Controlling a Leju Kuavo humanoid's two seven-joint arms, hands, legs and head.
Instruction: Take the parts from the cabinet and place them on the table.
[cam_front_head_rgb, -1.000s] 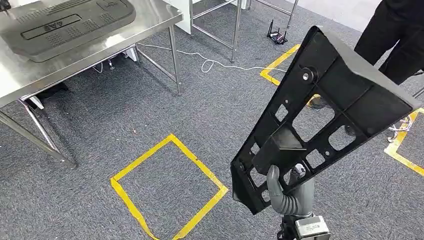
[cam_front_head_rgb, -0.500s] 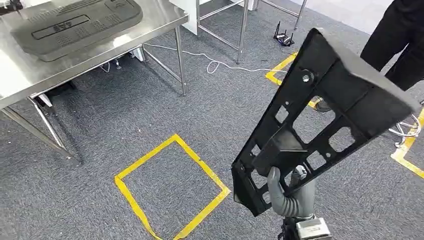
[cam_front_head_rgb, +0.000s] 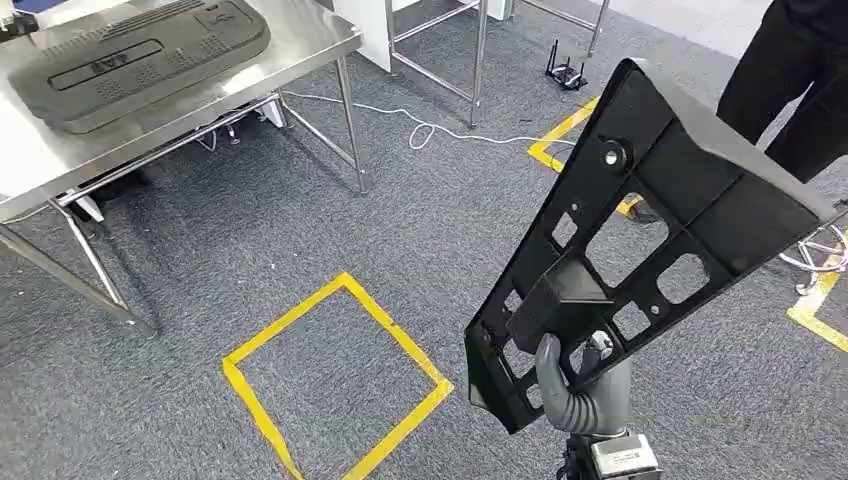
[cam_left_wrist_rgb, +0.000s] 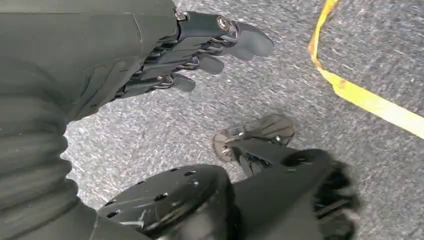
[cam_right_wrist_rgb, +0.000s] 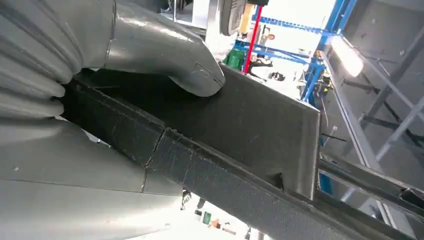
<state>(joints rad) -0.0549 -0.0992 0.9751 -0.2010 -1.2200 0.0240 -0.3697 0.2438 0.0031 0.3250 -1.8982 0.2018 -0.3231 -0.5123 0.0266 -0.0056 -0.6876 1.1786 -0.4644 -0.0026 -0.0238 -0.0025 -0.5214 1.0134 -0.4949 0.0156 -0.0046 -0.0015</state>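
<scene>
The right hand (cam_front_head_rgb: 580, 385) is gripping a large black plastic part (cam_front_head_rgb: 650, 230) by its narrow lower end, thumb pressed across the front, and is carrying it tilted up and away over the grey carpet (cam_front_head_rgb: 300, 240), well apart from the steel table (cam_front_head_rgb: 310, 40) that is standing off to the left. In the right wrist view the thumb (cam_right_wrist_rgb: 165, 57) is lying flat on the part's dark face (cam_right_wrist_rgb: 250, 120), so the hold looks firm. The left hand (cam_left_wrist_rgb: 200, 47) is hanging low over the carpet with its fingers loosely apart and nothing in them. One dark panel (cam_front_head_rgb: 140, 55) is already lying on the table, so by my reading the job is partly done: this second part is out of the cabinet and is yet to be set down. The panel is bearing raised lettering in a recessed strip, too small to read. A person in dark trousers (cam_front_head_rgb: 790, 80) is standing at the far right, beside yellow floor tape (cam_front_head_rgb: 340, 370)
</scene>
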